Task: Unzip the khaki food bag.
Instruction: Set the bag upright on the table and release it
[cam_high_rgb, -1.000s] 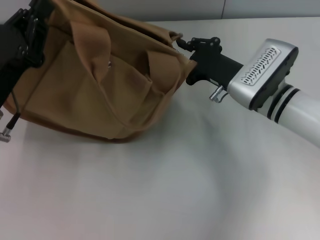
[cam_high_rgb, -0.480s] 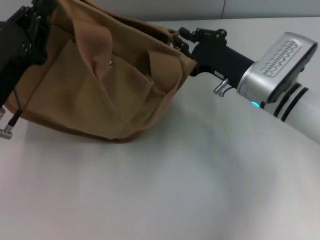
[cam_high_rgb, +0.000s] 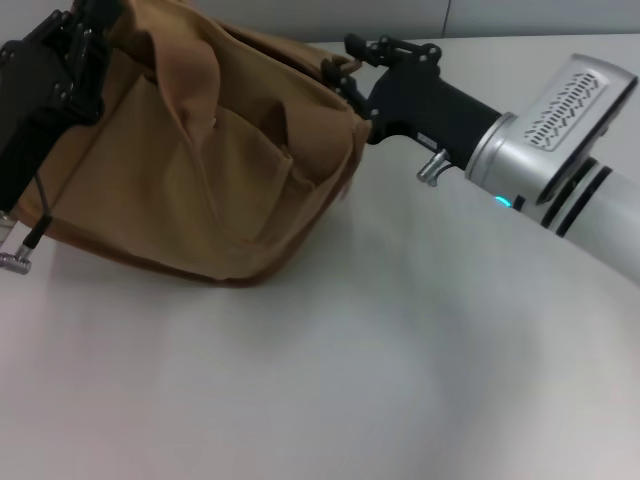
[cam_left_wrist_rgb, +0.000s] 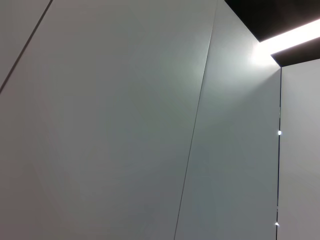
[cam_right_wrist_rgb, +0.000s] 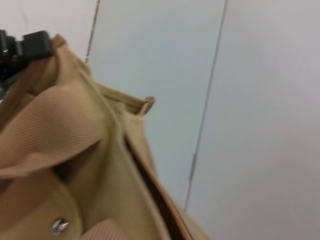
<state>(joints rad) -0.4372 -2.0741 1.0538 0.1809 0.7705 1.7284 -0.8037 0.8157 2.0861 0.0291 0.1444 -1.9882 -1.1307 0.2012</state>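
The khaki food bag (cam_high_rgb: 200, 160) lies tilted on the white table at the back left, with its front pocket and silver snap (cam_high_rgb: 215, 124) facing me. My left gripper (cam_high_rgb: 85, 40) is shut on the bag's top left end. My right gripper (cam_high_rgb: 345, 68) is partly open at the bag's top right corner, at the end of the zip line. The zip pull is hidden. The right wrist view shows the bag (cam_right_wrist_rgb: 75, 150) close up, with a strap handle (cam_right_wrist_rgb: 45, 135), the snap (cam_right_wrist_rgb: 59, 226) and a dark slit along the top seam. The left wrist view shows only wall panels.
The white table (cam_high_rgb: 350, 380) stretches in front of and to the right of the bag. My right arm's silver forearm (cam_high_rgb: 550, 140) reaches in from the right. A grey wall (cam_right_wrist_rgb: 250, 100) stands behind the table.
My right gripper has moved up, and the bag's top right corner has moved with it. The left gripper has hardly moved.
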